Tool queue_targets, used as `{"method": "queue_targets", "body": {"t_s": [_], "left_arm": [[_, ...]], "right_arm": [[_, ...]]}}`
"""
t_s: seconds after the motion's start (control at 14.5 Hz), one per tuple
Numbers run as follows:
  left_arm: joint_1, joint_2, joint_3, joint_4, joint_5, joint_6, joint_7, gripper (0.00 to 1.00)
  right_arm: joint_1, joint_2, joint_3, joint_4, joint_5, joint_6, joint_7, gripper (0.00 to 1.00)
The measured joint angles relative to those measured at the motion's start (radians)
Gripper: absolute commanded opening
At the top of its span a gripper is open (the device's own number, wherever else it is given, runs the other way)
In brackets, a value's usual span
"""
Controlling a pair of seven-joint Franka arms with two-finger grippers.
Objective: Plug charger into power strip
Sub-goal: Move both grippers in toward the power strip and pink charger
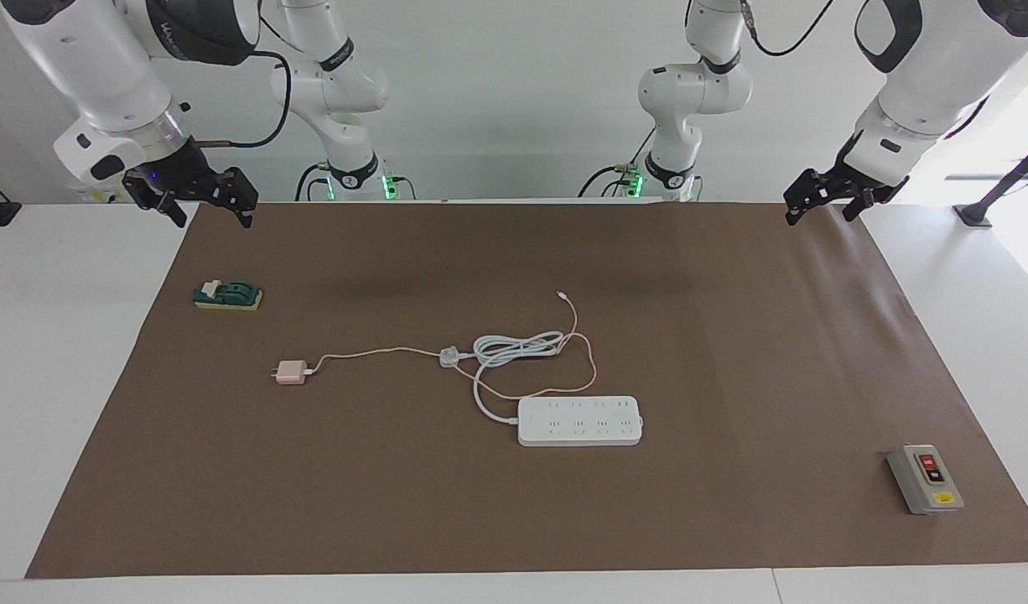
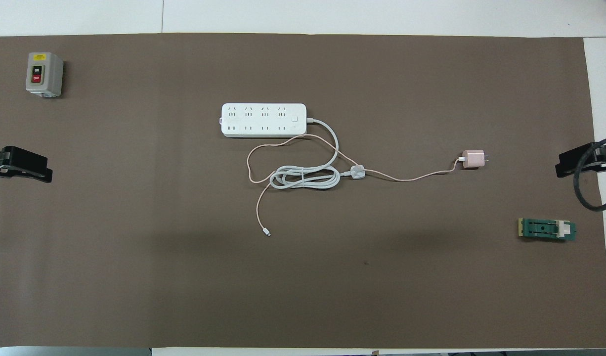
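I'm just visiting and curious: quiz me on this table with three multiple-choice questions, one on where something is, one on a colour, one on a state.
1. Where does the charger lie?
A. On the power strip
B. On the brown mat, apart from the strip, toward the right arm's end
C. In a tool

2. What colour is the charger's cable?
A. Pink
B. Black
C. Green

3. How does the charger stand with the power strip?
A. Plugged into a socket
B. Unplugged, prongs pointing away from the strip
C. Held over it

Answers:
1 B: it sits alone on the mat, beside neither arm's tool.
2 A: a thin pink line runs from the cube and loops past the strip.
3 B: all sockets are bare, and the left tool and right tool hang open over the table's ends, holding nothing.
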Motion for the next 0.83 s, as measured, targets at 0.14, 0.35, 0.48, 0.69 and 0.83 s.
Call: {"method": "queue_targets", "body": {"t_s": [0.14, 0.35, 0.48, 0.69, 0.83], "left_arm": [[0.000, 0.000, 0.000, 0.000, 0.000, 0.000, 0.000, 1.00], [-0.001, 0.008, -0.002, -0.002, 0.000, -0.002, 0.000, 1.00], [-0.003, 0.027, -0.005, -0.002, 0.000, -0.002, -0.001, 1.00], [-0.005, 0.055, -0.005, -0.002, 0.000, 0.004, -0.002, 1.00], [-0.006, 0.073, -0.005, -0.002, 0.000, 0.038, -0.002, 1.00]], "right_arm": [[0.000, 0.000, 0.000, 0.000, 0.000, 0.000, 0.000, 1.00], [-0.001, 0.000, 0.000, 0.001, 0.000, 0.000, 0.000, 1.00], [-0.001, 0.000, 0.000, 0.001, 0.000, 0.017, 0.000, 1.00], [-0.001, 0.000, -0.001, 0.001, 0.000, 0.035, 0.000, 1.00], [-0.006, 0.000, -0.004, -0.003, 0.000, 0.054, 0.000, 1.00]]}}
